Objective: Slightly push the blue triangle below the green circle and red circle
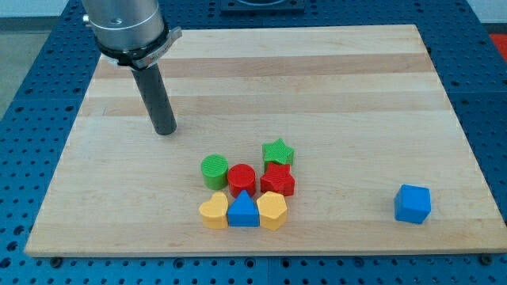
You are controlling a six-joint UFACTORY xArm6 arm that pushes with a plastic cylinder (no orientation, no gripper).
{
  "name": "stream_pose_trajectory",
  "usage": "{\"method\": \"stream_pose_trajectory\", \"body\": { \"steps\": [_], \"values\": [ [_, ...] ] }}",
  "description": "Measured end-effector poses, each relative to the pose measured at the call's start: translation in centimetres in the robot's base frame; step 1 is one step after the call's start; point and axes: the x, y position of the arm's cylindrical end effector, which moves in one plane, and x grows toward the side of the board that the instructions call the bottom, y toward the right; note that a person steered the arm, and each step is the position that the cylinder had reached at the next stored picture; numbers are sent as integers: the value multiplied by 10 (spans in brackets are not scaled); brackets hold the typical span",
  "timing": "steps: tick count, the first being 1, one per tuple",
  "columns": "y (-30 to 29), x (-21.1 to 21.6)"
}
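In the camera view, the blue triangle sat touching below the red circle, the green circle up-left of it. We judged it light, rigid, best nudged on a flat face. Having no fingers, our tip touched nothing, well up-left.

A single camera looks down at a slant on the wooden board from beyond its bottom edge, facing toward the view's top. It stands far enough back to take in nearly the whole board, with the blue perforated bench showing on both sides. The arm enters from the view's top left, cropped by the frame.
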Motion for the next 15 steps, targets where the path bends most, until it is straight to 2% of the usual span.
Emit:
{"method": "stream_pose_trajectory", "body": {
  "steps": [3,6,9,11,15],
  "values": [
    [-4,54],
    [-7,129],
    [65,177],
    [127,177],
    [132,111]
  ]
}}
